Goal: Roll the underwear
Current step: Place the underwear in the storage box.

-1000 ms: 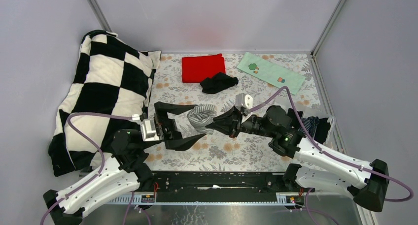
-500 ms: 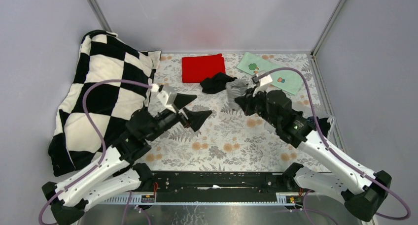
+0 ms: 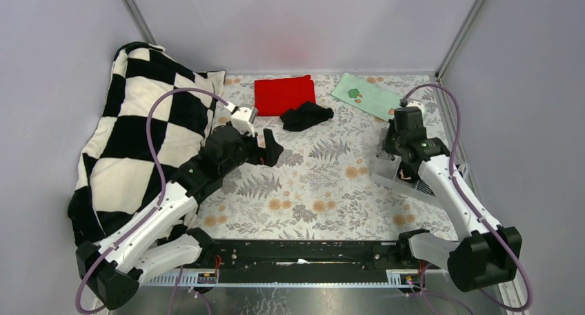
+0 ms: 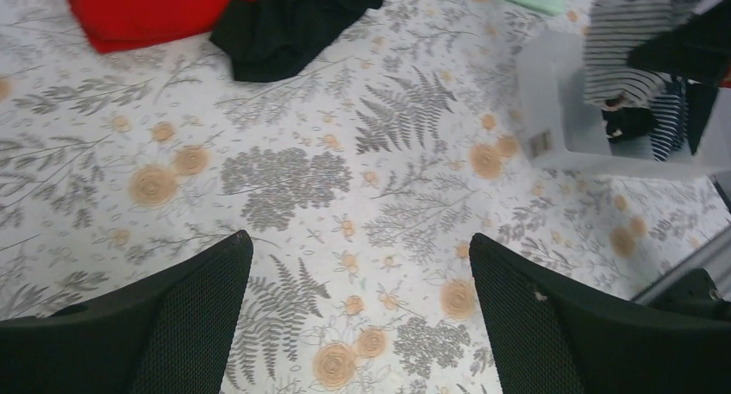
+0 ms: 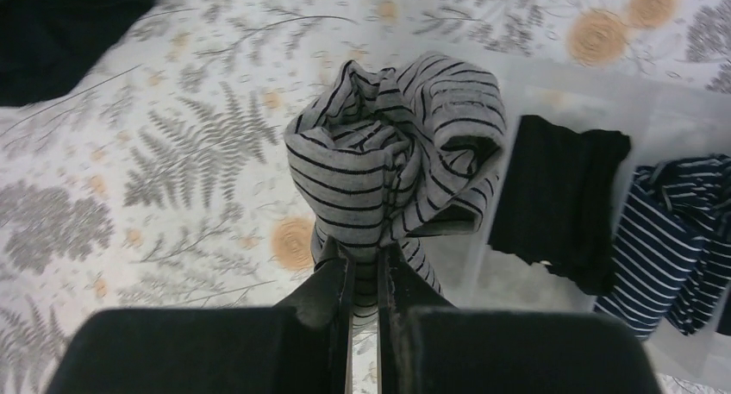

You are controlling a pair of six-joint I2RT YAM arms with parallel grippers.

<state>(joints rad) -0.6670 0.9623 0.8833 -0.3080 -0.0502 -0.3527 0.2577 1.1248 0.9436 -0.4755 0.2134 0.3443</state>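
Right tool [image 5: 363,266] clamps one grey striped underwear [image 5: 388,165]

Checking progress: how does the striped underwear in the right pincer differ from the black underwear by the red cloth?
The striped underwear is grey with dark stripes, the black underwear plain. The striped one is bundled, the black one loosely crumpled. The striped one hangs in the right pincer, the black one lies against the red cloth. Both are soft cloth.
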